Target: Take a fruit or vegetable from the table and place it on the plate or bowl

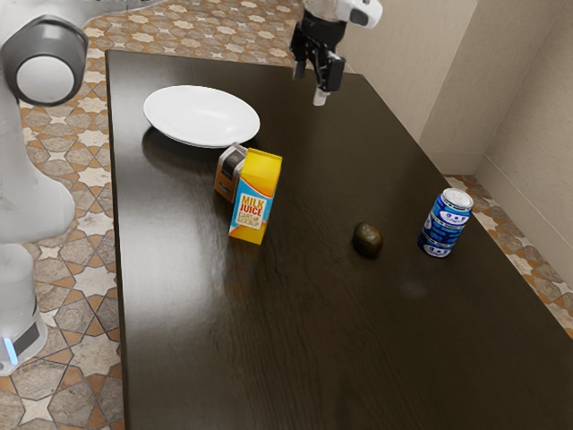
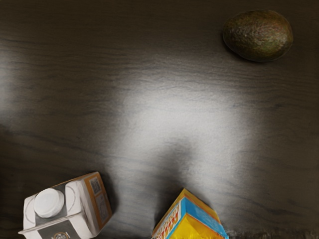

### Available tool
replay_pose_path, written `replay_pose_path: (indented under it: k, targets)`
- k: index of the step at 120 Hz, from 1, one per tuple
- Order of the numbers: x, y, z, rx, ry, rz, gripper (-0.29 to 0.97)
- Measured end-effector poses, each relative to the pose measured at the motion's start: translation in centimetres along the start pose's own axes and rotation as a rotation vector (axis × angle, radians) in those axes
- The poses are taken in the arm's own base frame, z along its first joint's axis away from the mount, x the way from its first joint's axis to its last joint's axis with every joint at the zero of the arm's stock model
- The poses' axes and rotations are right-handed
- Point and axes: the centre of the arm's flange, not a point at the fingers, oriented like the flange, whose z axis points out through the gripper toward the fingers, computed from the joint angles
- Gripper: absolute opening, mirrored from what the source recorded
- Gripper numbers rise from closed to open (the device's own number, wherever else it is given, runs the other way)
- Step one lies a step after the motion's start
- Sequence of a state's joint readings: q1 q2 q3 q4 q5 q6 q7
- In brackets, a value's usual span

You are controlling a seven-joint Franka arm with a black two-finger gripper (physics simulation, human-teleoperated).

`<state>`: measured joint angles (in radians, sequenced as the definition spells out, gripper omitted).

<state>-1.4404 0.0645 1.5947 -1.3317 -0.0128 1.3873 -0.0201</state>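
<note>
Avocado (image 1: 367, 238), dark green and brownish, lies on its side on the dark wooden bench (image 1: 295, 349), toward the exterior view's right and about midway between the near and far edges. Just to its right stands a blue soda can (image 1: 445, 224), upright, close by but not touching it. Well to the avocado's left a yellow and blue juice carton (image 1: 255, 197) stands upright, and a smaller white and orange carton (image 1: 231, 172) sits right behind it on the far side, the two very close together. Farther back and to the left rests a white plate (image 1: 201, 115), with nothing on it, well apart from the avocado.

The fingers (image 1: 329, 76) hang high above the far part of the bench, to the right of the plate, pointing downward; they look parted and hold nothing.

From the wrist camera the avocado (image 2: 257, 35) shows whole on bare wood, well clear of the juice carton (image 2: 192, 219) and of the smaller carton (image 2: 67, 209), whose round white cap faces the camera.
</note>
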Motion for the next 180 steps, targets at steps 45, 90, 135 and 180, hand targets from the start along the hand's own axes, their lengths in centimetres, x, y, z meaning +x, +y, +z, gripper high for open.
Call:
replay_pose_path:
  k: [45, 90, 135, 180]
  targets:
    - [0.0, 4.5, 7.5, -0.017, -0.154, 0.390, 0.66]
    - [-1.1, 7.1, 8.1, -0.081, -0.205, 0.790, 0.66]
    - [-0.9, 10.8, 8.1, -0.078, -0.135, 1.100, 0.66]
    - [-0.6, 13.8, 12.4, -0.135, -0.031, 1.314, 0.66]
